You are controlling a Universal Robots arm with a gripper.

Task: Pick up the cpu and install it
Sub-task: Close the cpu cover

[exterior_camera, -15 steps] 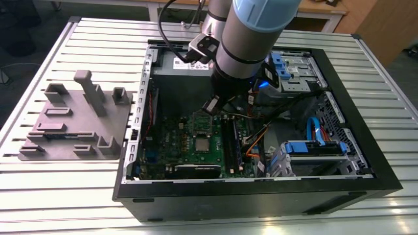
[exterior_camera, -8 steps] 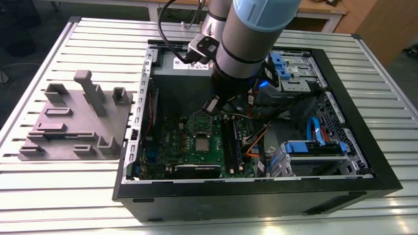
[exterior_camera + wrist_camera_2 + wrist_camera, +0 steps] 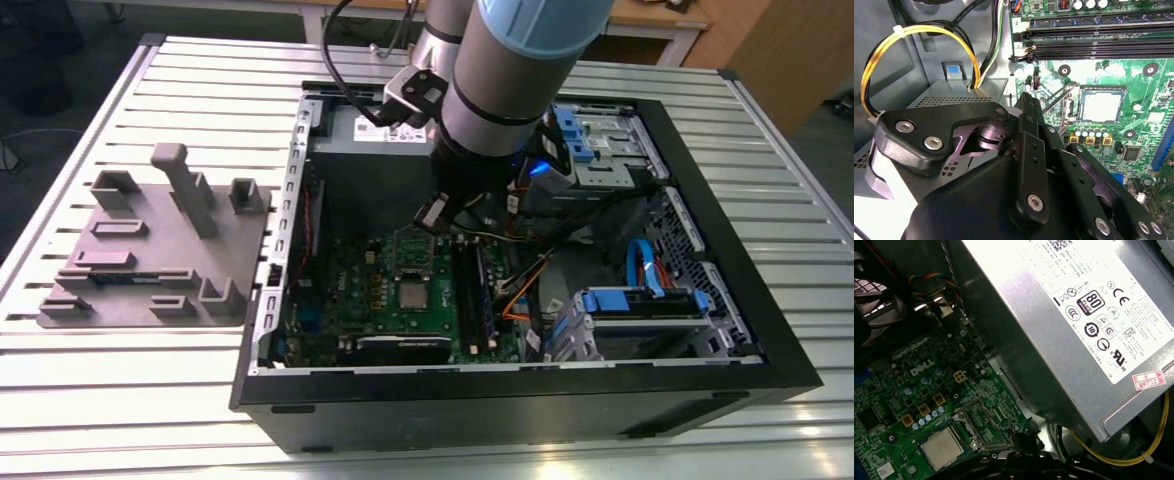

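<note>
Cpu (image 3: pixel 942 448) seemingly in socket, near pincer (image 3: pixel 1026 97).

Open room above the cpu (image 3: pixel 416 295) — memory slots (image 3: pixel 470 290) and power supply (image 3: pixel 1079 325) flank it.

Exterior view looks down from high; both wrist views (close in) share the motherboard (image 3: pixel 1134 150).

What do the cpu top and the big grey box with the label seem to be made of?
The cpu top looks like dull, pale silver-grey metal with a matte, evenly brushed finish. The big grey box seems to be bare sheet metal: flat grey panels with a soft sheen and folded edges, with a white printed label stuck on it.
</note>
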